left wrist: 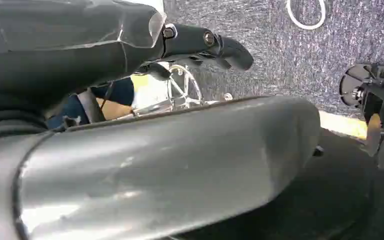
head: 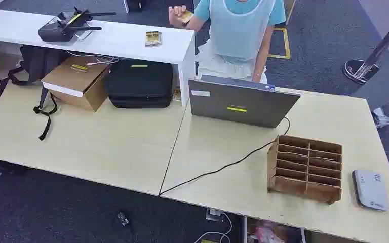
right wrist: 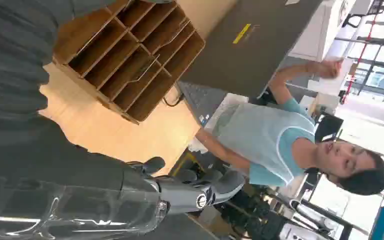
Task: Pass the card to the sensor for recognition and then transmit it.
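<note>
Small yellowish card at 12 o'clock in person's raised hand; robot's right hand empty, fingers apart, left hand unclear; reach right, pinch card's edge.

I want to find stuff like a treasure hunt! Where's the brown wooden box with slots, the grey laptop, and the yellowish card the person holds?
brown wooden slotted box (head: 306, 167), head view, on its dividers.
grey laptop (head: 240, 104), head view, lid's back.
yellowish card (head: 186, 16), head view, card's face, in the person's hand.
</note>
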Robot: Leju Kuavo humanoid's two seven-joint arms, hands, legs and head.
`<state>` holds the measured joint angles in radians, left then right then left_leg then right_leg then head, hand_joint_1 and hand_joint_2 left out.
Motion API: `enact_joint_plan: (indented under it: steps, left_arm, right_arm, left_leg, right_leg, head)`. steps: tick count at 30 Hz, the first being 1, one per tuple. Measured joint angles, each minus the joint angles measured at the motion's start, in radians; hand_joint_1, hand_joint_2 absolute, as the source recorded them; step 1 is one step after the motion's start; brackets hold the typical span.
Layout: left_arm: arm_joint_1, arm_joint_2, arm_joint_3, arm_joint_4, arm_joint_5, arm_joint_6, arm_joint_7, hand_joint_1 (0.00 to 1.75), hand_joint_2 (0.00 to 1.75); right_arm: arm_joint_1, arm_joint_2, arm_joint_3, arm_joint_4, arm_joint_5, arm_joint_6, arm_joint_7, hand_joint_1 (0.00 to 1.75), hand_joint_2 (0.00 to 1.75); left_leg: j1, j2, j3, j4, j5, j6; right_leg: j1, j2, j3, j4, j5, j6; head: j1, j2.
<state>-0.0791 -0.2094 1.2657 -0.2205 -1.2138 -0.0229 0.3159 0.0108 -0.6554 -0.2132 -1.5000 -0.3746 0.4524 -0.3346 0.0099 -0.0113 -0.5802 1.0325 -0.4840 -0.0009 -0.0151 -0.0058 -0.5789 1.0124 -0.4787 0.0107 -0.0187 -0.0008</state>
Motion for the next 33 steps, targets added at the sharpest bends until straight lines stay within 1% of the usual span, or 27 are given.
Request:
enact_joint_plan:
  steps: [3,11,17,20,21,22,24,25,26,27,29,31,32,33]
  left_arm:
    - [0.000,0.000,0.000,0.000,-0.003,0.007,0.000,0.00,0.00]
    - [0.000,0.000,0.000,0.000,-0.008,0.014,0.000,0.00,0.00]
    - [0.000,-0.001,0.000,0.000,-0.010,0.014,0.000,0.00,0.00]
    - [0.000,-0.001,0.000,0.000,-0.015,0.015,0.000,0.00,0.00]
    - [0.000,-0.001,0.000,0.000,-0.017,0.015,0.000,0.00,0.00]
    - [-0.001,-0.001,0.000,0.000,-0.017,0.018,0.000,0.00,0.00]
    - [-0.003,-0.003,0.000,0.000,-0.023,0.018,0.000,0.00,0.00]
    - [-0.005,-0.004,0.000,0.000,-0.025,0.018,0.000,0.00,0.00]
    - [-0.008,-0.006,0.000,0.000,-0.027,0.018,0.000,0.00,0.00]
    - [-0.011,-0.007,0.000,0.000,-0.031,0.017,0.000,0.00,0.00]
    - [-0.015,-0.009,-0.001,0.000,-0.036,0.013,0.000,0.00,0.00]
    - [-0.019,-0.009,-0.002,0.000,-0.039,0.011,0.000,0.00,0.00]
    - [-0.019,-0.009,-0.002,0.000,-0.041,0.009,0.000,0.00,0.00]
    - [-0.019,-0.009,-0.003,0.000,-0.044,0.006,0.000,0.00,0.00]
  right_arm:
    - [0.005,0.011,0.001,-0.010,0.030,-0.022,-0.009,0.00,1.75]
    - [0.017,0.030,-0.001,-0.023,0.056,-0.035,-0.010,0.00,1.75]
    - [0.036,0.063,-0.007,-0.047,0.086,-0.039,-0.013,0.00,1.75]
    - [0.016,0.068,-0.005,-0.046,0.119,-0.045,-0.011,0.00,1.75]
    - [-0.002,0.068,0.000,-0.040,0.153,-0.068,-0.011,0.00,1.75]
    - [-0.030,0.068,0.009,-0.032,0.218,-0.122,-0.013,0.00,1.75]
    - [-0.106,0.075,0.042,-0.008,0.471,-0.328,-0.029,0.00,1.75]
    - [-0.149,0.088,0.071,0.004,0.613,-0.433,-0.029,0.00,1.75]
    - [-0.185,0.102,0.102,0.011,0.709,-0.502,-0.020,0.00,1.75]
    - [-0.211,0.114,0.128,0.018,0.787,-0.550,-0.010,0.00,1.75]
    - [-0.266,0.155,0.190,0.033,0.932,-0.641,0.013,0.00,1.75]
    - [-0.299,0.185,0.248,0.042,0.973,-0.669,0.020,0.00,1.75]
    - [-0.310,0.193,0.265,0.044,1.005,-0.684,0.026,0.00,1.75]
    - [-0.326,0.204,0.280,0.050,1.053,-0.712,0.031,0.00,1.75]
  left_leg:
    - [0.000,0.000,0.000,0.000,0.000,0.000]
    - [0.000,0.000,0.000,0.000,0.000,0.000]
    - [0.000,0.000,0.000,0.000,0.000,0.000]
    - [0.000,0.000,0.000,0.000,0.000,0.000]
    - [0.000,0.001,-0.001,-0.001,0.000,0.000]
    - [0.000,0.003,-0.001,-0.001,0.000,0.000]
    - [0.000,0.007,-0.001,-0.001,0.000,0.000]
    - [0.000,0.009,0.001,-0.001,0.000,0.000]
    - [0.000,0.011,0.003,-0.001,0.000,0.000]
    - [0.000,0.011,0.002,-0.001,0.000,0.000]
    - [0.000,0.010,0.003,-0.001,0.001,-0.001]
    - [0.000,0.010,0.004,-0.001,0.001,-0.001]
    - [0.000,0.007,0.003,-0.001,0.001,-0.001]
    - [0.000,0.006,0.002,-0.001,0.002,-0.002]
  right_leg:
    - [0.000,0.000,0.000,0.000,0.000,0.000]
    - [0.000,0.000,0.000,0.000,0.000,0.000]
    - [0.000,0.000,0.000,0.000,0.000,0.000]
    - [0.000,0.001,0.000,0.000,0.000,0.000]
    - [0.000,0.002,0.000,0.000,0.000,0.000]
    - [0.000,0.003,0.000,0.000,0.000,0.000]
    - [-0.001,0.006,0.000,0.001,0.001,0.000]
    - [0.000,0.008,0.000,0.001,0.001,0.000]
    - [0.000,0.010,0.000,0.001,0.001,0.000]
    - [0.000,0.010,0.001,0.002,0.001,0.000]
    - [0.000,0.010,0.001,0.002,0.002,-0.001]
    - [0.001,0.009,0.001,0.002,0.002,-0.002]
    - [0.001,0.007,0.001,0.003,0.002,-0.002]
    - [0.001,0.006,0.000,0.003,0.002,-0.002]
  head:
    - [0.000,0.000]
    - [0.000,0.000]
    - [0.000,0.000]
    - [0.000,0.000]
    - [0.000,0.000]
    - [0.000,0.000]
    - [0.000,0.000]
    - [0.000,0.000]
    - [0.000,0.000]
    - [0.000,0.000]
    - [0.000,0.000]
    - [0.000,0.000]
    - [0.001,0.000]
    - [0.000,0.000]
